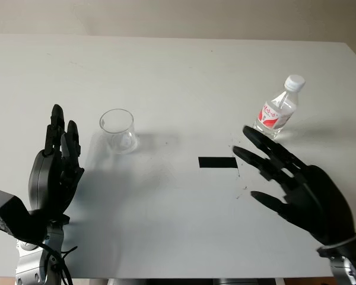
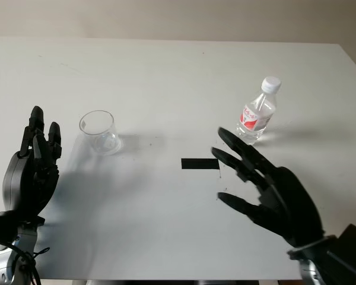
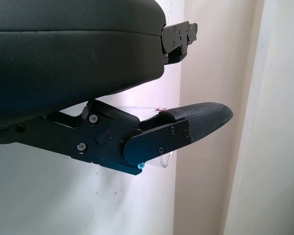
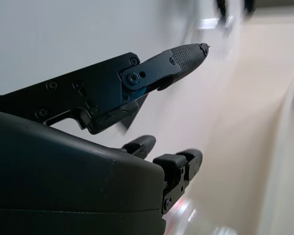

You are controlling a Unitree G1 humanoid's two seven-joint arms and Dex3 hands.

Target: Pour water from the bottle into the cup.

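Note:
A small clear water bottle (image 1: 278,111) with a white cap and a red label stands upright at the right of the white table (image 1: 178,77). A clear plastic cup (image 1: 117,130) stands upright left of the middle. My right hand (image 1: 285,178) is open, low over the table, just short of the bottle and a little to its left, holding nothing. My left hand (image 1: 58,155) is open at the near left, apart from the cup, which sits beyond it to the right. The cup's rim (image 3: 165,161) peeks out behind the left thumb.
A black strip of tape (image 1: 217,162) lies flat between the cup and the bottle, near my right fingertips (image 1: 249,133). The table's far edge meets a pale wall.

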